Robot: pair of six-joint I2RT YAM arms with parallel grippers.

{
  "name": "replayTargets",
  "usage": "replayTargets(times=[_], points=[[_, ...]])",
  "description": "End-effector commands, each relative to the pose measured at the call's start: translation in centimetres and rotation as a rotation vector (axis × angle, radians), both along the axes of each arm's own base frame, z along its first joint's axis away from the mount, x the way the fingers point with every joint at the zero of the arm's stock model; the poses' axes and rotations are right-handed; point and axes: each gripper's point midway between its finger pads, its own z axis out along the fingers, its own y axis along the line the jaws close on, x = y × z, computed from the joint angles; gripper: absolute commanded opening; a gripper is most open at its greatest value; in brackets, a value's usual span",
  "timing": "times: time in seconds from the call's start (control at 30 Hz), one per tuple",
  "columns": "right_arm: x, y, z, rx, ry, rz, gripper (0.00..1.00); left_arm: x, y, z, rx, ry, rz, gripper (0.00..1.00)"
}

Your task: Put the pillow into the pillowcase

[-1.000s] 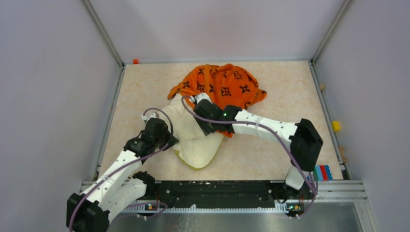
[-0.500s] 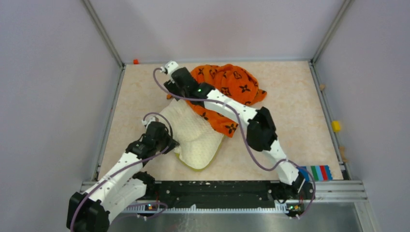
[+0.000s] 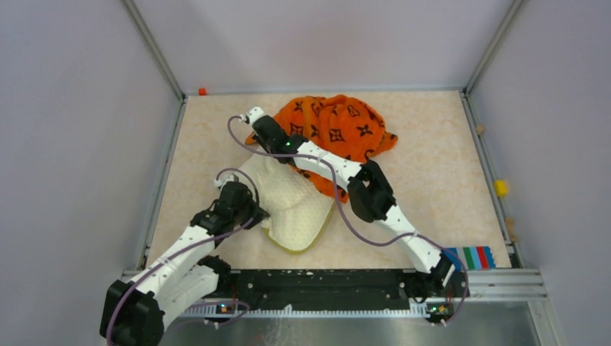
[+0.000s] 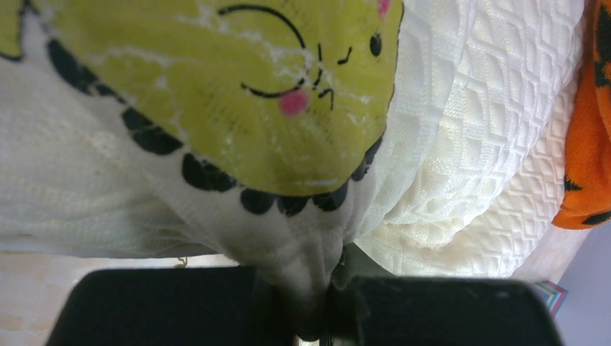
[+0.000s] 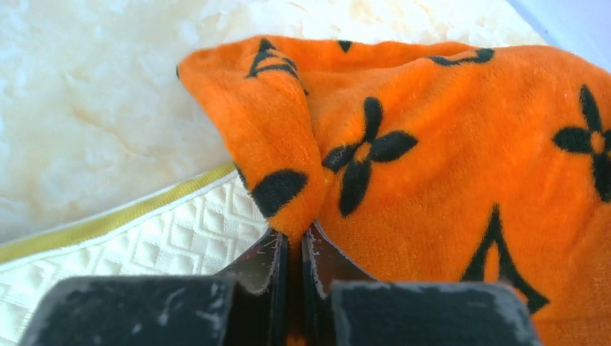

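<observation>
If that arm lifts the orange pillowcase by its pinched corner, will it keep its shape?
Probably not: the pillowcase lies crumpled in folds, so it should droop. Its plush pile, pinched in the right gripper, likely resists slipping. Thin fabric, so probably light.

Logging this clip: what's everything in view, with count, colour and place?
pillow: one, white with yellow trim, table centre, partly under the pillowcase
pillowcase: one, orange with black motifs, bunched far centre
small block: one, yellow, right rail
peg: one, orange, far left corner
striped block: one, blue, green, red, near right corner
table: one, beige, enclosure floor
left gripper: one, black, clamped on the pillow's edge
right gripper: one, black, clamped on the pillowcase's edge
</observation>
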Motion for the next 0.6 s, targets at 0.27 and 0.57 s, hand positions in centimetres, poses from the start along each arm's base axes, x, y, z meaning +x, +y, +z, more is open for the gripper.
replayTargets(times=[0.27,0.57], points=[[-18.2,4.4,17.6,0.403,0.143,0.319,0.00,3.4,-0.1,2.0,0.015,-0.104,0.028,0.00],[-19.7,-3.8,4.9,0.284,0.411,0.188,0.10,7.4,0.1,6.0,0.014,-0.169,0.054,0.00]])
